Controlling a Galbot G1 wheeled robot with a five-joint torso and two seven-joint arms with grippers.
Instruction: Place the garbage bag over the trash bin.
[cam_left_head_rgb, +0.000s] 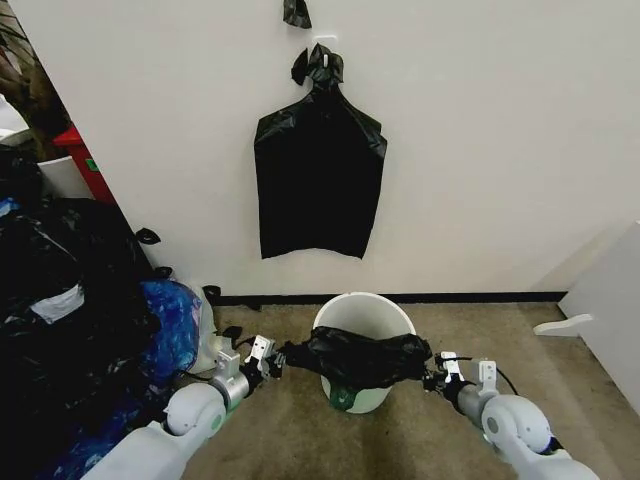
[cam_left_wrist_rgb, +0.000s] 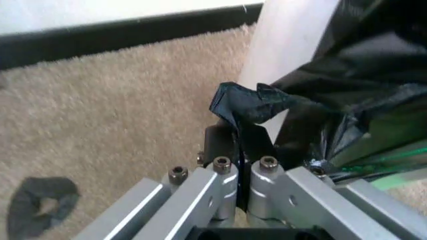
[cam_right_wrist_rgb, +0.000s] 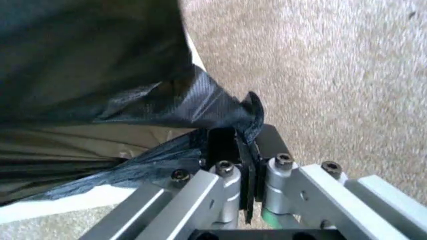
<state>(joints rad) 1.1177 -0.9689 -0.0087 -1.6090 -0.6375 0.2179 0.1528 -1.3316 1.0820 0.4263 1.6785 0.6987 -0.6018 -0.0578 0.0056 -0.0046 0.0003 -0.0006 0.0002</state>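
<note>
Both grippers, left (cam_left_head_rgb: 275, 357) and right (cam_left_head_rgb: 436, 375), pinch opposite ends of the garbage bag (cam_left_head_rgb: 358, 355), stretched across the near rim of the trash bin (cam_left_head_rgb: 363, 308) on the carpet by the wall. Spreading the mouth evenly looks key; whether it is open stays hidden in folds.

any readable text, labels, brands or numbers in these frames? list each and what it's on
None can be read.
The garbage bag has a thin green patch hanging in front of the trash bin, too small to tell whether it carries print.
The garbage bag, clamped between the left gripper and right gripper, is otherwise plain black.
</note>
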